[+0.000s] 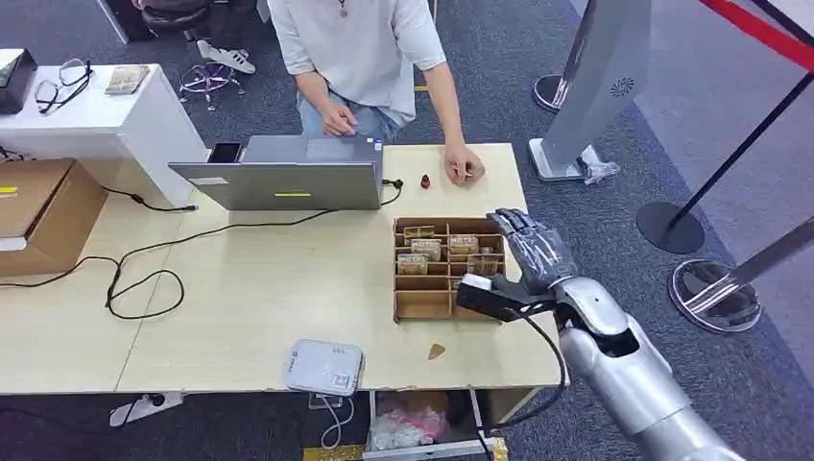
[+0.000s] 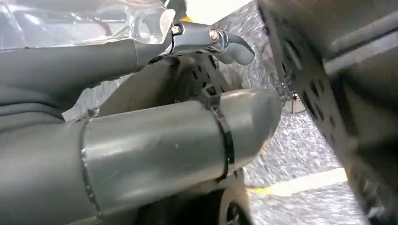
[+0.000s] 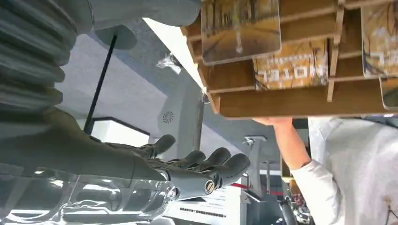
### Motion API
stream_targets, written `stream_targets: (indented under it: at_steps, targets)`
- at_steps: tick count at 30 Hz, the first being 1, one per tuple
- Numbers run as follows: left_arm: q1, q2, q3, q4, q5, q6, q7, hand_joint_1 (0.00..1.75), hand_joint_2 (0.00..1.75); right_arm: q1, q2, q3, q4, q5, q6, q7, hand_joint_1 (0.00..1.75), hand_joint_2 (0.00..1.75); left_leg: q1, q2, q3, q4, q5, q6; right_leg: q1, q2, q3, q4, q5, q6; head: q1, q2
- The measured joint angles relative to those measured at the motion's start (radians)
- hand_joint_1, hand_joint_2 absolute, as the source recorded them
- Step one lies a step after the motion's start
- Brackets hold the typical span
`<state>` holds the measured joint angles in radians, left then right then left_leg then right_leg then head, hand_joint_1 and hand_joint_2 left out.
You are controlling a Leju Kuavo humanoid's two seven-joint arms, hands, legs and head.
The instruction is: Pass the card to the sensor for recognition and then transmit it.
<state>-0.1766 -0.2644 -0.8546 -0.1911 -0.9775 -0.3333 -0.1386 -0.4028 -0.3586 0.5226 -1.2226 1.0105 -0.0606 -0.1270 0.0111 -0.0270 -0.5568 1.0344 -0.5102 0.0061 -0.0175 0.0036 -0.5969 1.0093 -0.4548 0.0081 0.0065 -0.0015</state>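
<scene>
Meanwhile, the right robot hand (image 1: 531,250) was held empty, fingers apart, beside the wooden card rack (image 1: 447,272) on the tabletop (image 1: 259,307). The left robot hand (image 2: 141,145) was seen close up; its grip could not be told.

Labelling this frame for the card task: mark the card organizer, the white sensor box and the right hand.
wooden card organizer (image 1: 422,305), head view, bare front compartment.
white sensor box (image 1: 324,366), head view, middle of its top.
right hand (image 1: 533,245), head view, back of the hand.
</scene>
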Motion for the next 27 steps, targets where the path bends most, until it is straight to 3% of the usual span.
stream_targets:
  at_steps: [3,4,11,27]
  targets:
    - [0.003,0.0,0.034,-0.006,0.034,-0.012,0.048,0.0,0.0,-0.007,-0.006,0.002,0.0,-0.006,0.003,0.0,0.44,1.75,0.0,0.0,0.0,0.0,-0.001,0.001,0.0,0.0,0.001,0.0,0.0,0.0,0.0,0.0]
    - [0.003,0.0,0.047,-0.007,0.046,-0.02,0.061,0.0,0.0,-0.01,-0.007,0.003,0.001,-0.007,0.003,-0.002,0.54,1.75,0.0,0.0,0.001,0.0,-0.001,0.001,0.0,0.0,0.001,0.0,0.0,0.0,0.0,0.0]
    - [0.005,-0.007,0.155,-0.015,0.111,-0.047,0.138,0.0,0.0,-0.03,-0.007,0.022,0.022,-0.019,0.002,-0.013,0.49,1.75,0.0,0.0,0.001,0.0,-0.001,0.001,0.0,0.0,0.002,0.0,0.0,0.0,0.0,0.0]
    - [0.011,-0.036,0.44,-0.015,0.3,-0.021,0.363,0.0,0.0,-0.04,-0.009,0.064,0.056,-0.036,-0.006,-0.023,0.4,1.75,0.0,0.0,0.0,0.0,-0.001,0.001,0.0,0.0,0.002,0.0,0.0,0.001,0.0,0.0]
